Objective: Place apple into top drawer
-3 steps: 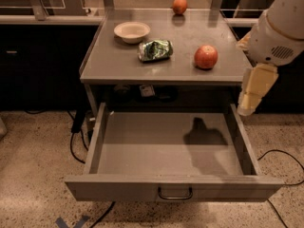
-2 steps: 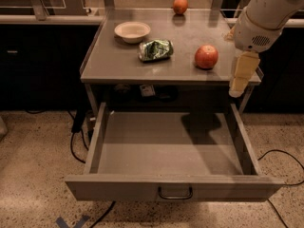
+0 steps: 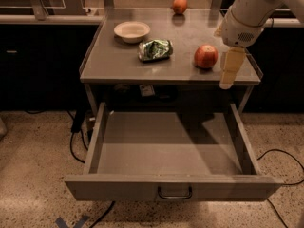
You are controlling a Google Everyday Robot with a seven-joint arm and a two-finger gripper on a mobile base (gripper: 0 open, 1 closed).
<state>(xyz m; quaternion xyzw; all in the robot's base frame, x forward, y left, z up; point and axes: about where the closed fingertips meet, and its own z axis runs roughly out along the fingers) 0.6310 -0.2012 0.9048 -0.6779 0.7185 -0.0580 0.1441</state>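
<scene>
Gripper (image 3: 227,82) hangs pointing down at the tabletop's right edge, at 3 o'clock from the apple (image 3: 205,56) and just beside it, not holding it; whether it is open or closed I cannot tell. Its pale arm (image 3: 247,13) comes in from 1 o'clock.

Nearest, the top drawer (image 3: 142,186) stands pulled fully out, its inside bare grey, the dark handle (image 3: 175,193) mid-front. Black cables (image 3: 280,156) lie on the speckled floor (image 3: 38,175) at 3 and 9 o'clock of it.

Behind and above it is the table (image 3: 118,65). The apple sits on its right front part. At 9 o'clock from the apple lies a crushed green can (image 3: 155,50); at 11 o'clock from the can, a pale bowl (image 3: 131,31). Farthest, at 12 o'clock near the back edge, sits a small orange fruit (image 3: 179,5).
</scene>
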